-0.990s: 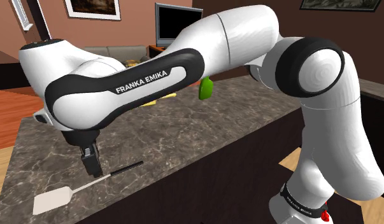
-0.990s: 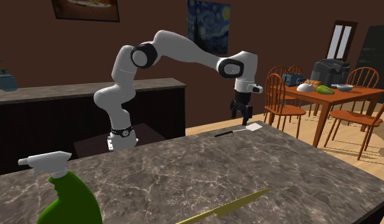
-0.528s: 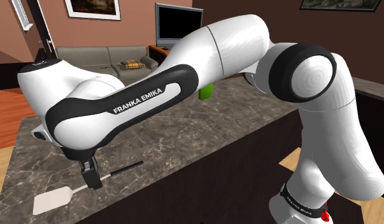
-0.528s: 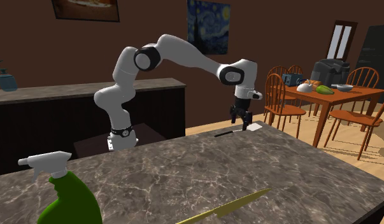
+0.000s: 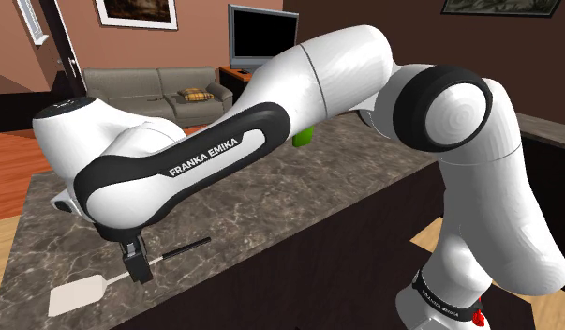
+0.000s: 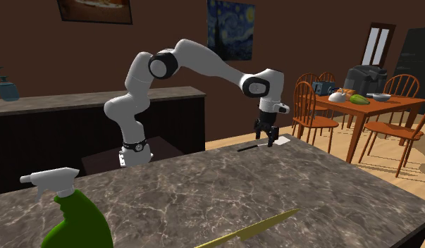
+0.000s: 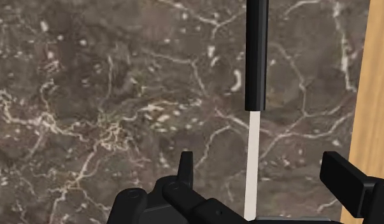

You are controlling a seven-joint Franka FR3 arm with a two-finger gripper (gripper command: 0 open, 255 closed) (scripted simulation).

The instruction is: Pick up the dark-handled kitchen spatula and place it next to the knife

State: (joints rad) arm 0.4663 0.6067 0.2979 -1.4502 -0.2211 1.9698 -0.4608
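Countertop [image 5: 308, 197] of dark, pale-veined marble crosses the middle of the shoulder view. Kitchen spatula [image 5: 74, 298] with black handle [image 5: 185, 248], thin pale shaft and flat white blade lies flat on it in the lower left of that frame. Blade is towards the bottom left corner; handle points up and right. White Franka arm [image 5: 177, 169] bends down over it. All-black two-finger gripper [image 5: 137, 270] hangs over the shaft, between blade and handle, fingers pointing down at the stone.

Wrist view: fingers [image 7: 184, 167] stand apart, clamped on nothing. Pale shaft [image 7: 250, 165] runs between them, roughly midway, touching neither. Black handle lies ahead of the fingertips. Strip of light wood floor [image 7: 378, 76] shows past the counter edge, beside the blockier finger.

Second exterior view: gripper [image 6: 267, 136] sits right of centre at the counter's far edge, low over the spatula [image 6: 281, 141]. Whether the fingertips touch the stone cannot be told. Long pale-yellow knife [image 6: 249, 230] lies at bottom centre, by the counter's near edge, well apart from the spatula. Green spray bottle [image 6: 77, 218] with white trigger head stands in the lower left corner. Wooden dining table [image 6: 401, 102] and chairs [image 6: 308, 106] stand at the right.

Grey sofa [image 5: 140, 82] and dark television [image 5: 261, 33] sit along the top of the shoulder view.
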